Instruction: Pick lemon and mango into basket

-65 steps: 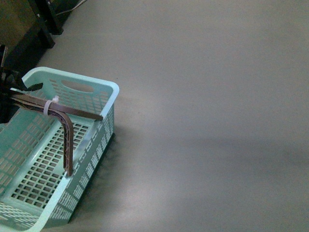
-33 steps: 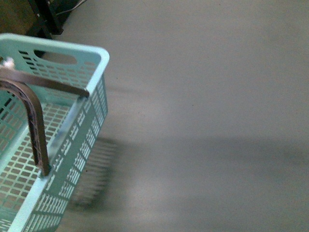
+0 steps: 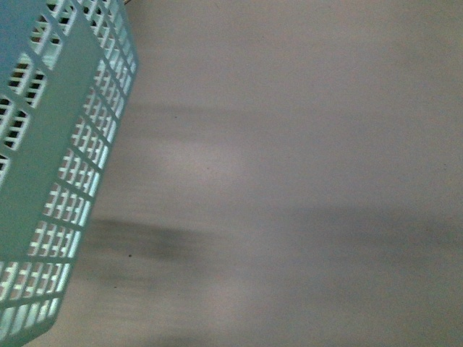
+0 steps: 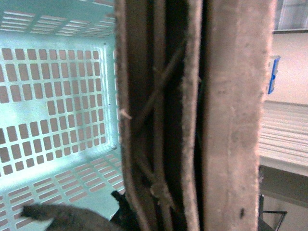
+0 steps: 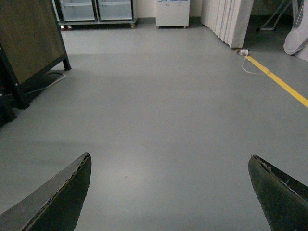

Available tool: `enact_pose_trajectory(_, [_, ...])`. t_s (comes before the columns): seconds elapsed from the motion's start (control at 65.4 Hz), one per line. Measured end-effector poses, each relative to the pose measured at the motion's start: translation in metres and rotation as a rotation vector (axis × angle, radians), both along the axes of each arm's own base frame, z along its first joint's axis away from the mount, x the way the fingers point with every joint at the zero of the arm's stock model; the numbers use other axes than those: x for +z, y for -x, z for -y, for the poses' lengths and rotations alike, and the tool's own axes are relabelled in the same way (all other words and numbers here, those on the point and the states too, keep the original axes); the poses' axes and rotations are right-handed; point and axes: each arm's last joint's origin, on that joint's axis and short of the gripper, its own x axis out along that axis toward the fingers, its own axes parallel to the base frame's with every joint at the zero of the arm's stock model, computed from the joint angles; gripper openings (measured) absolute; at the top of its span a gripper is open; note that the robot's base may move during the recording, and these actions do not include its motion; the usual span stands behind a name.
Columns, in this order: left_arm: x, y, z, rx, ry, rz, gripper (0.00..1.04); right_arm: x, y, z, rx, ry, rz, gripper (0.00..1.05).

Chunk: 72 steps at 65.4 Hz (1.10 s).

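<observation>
The light teal basket [image 3: 51, 144] hangs lifted off the floor, and its slotted side wall fills the left of the front view, close to the camera. In the left wrist view its brown handles [image 4: 159, 120] run straight through the picture, with the slotted teal inside [image 4: 53, 96] beside them. My left gripper [image 4: 159, 211] is shut on those handles. My right gripper [image 5: 168, 192] is open over bare grey floor, and its dark fingers [image 5: 57, 197] stand wide apart with nothing between them. The lemon and the mango are out of view.
Grey floor [image 3: 304, 181] stretches ahead. In the right wrist view a dark board on a black stand [image 5: 29, 43] is at one side, glass cabinets [image 5: 96, 9] and white panels [image 5: 226, 19] at the back, and a yellow floor line [image 5: 284, 86] by a loose cable [image 5: 250, 62].
The basket has risen from the floor and swung up towards the camera. Its rim and handles have left the front view, and only its side wall shows.
</observation>
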Motion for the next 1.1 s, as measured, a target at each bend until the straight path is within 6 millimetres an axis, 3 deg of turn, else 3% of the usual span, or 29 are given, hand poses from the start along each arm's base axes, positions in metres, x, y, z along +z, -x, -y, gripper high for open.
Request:
enact_pose_trajectory(0.229, [0.028,0.018,0.002,-0.019,0.017,0.096,0.15,0.0,0.0,0.0,0.0,0.0,0.0,0.96])
enact_pose_trajectory(1.101, [0.027,0.017,0.002,-0.016,0.034,0.088,0.15,0.0,0.0,0.0,0.0,0.0,0.0,0.96])
